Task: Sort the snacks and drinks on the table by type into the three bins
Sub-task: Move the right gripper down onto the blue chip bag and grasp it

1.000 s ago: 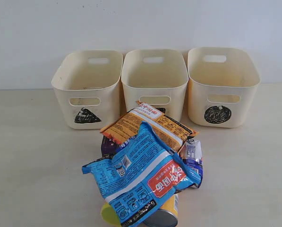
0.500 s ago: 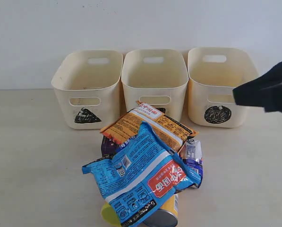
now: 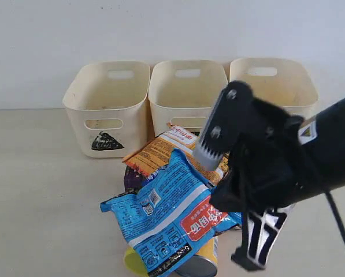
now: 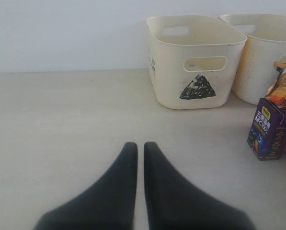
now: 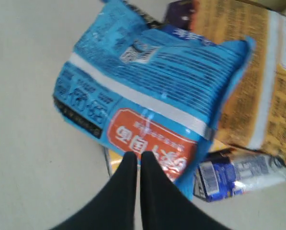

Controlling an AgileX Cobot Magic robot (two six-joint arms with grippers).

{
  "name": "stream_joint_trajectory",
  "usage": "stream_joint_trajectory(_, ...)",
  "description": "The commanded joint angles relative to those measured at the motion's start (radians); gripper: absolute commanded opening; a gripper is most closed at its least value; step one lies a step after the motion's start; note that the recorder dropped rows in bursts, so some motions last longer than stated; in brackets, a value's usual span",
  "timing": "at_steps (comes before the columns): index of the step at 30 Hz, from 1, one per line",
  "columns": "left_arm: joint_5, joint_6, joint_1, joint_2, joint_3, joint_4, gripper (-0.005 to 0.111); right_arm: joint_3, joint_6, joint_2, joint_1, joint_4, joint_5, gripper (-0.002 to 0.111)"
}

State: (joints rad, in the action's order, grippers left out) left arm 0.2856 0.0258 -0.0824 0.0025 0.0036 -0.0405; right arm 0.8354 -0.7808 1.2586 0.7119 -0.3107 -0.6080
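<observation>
Behind blue bag, three cream bins

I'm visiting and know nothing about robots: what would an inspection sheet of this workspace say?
Surface: pale beige table, faint wood grain.
Job's things: cream triangle bin, middle bin and right bin in a row at the back; blue foil bag tops a pile with orange foil bag, purple carton, white-blue carton, orange-yellow chip tube and a yellow-green lid.
Clutter: nothing seen.
Hands: left hand shut, empty, above bare table; right hand shut, empty, over the blue foil bag.
Cables: one black cable by the right arm.
Surroundings: plain white wall.
</observation>
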Motion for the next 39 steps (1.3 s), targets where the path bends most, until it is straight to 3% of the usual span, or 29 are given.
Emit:
stream_joint_trajectory(1, -0.008, -0.009, 0.002, -0.002, -0.004, 0.0, 0.004, 0.028, -0.187, 0.072, 0.065, 0.018, -0.005, 0.0)
stream_joint_trajectory(5, -0.005, -0.009, 0.002, -0.002, -0.004, 0.0, 0.004, 0.222, -0.238, 0.234, 0.065, 0.051, -0.246, 0.0)
stream_joint_trajectory(8, -0.005, -0.009, 0.002, -0.002, -0.004, 0.0, 0.004, 0.352, -0.433, 0.338, 0.065, 0.06, -0.352, 0.0)
stream_joint_trajectory(15, -0.007, -0.009, 0.002, -0.002, -0.004, 0.0, 0.004, 0.479, -0.638, 0.441, 0.099, 0.22, -0.402, 0.001)
stream_joint_trajectory(16, -0.007, -0.009, 0.002, -0.002, -0.004, 0.0, 0.004, 0.479, -0.635, 0.439, 0.114, 0.261, -0.395, 0.008)
stream_joint_trajectory(22, -0.009, -0.009, 0.002, -0.002, -0.004, 0.0, 0.004, 0.479, -0.51, 0.439, 0.187, 0.311, -0.329, 0.084)
stream_joint_trajectory(24, -0.009, -0.009, 0.002, -0.002, -0.004, 0.0, 0.004, 0.479, -0.416, 0.439, 0.195, 0.359, -0.321, 0.095)
stream_joint_trajectory(29, -0.009, -0.009, 0.002, -0.002, -0.004, 0.0, 0.004, 0.479, -0.396, 0.439, 0.195, 0.49, -0.37, 0.097)
stream_joint_trajectory(39, -0.007, -0.009, 0.002, -0.002, -0.004, 0.0, 0.004, 0.43, -0.436, 0.478, 0.233, 0.618, -0.274, 0.097)
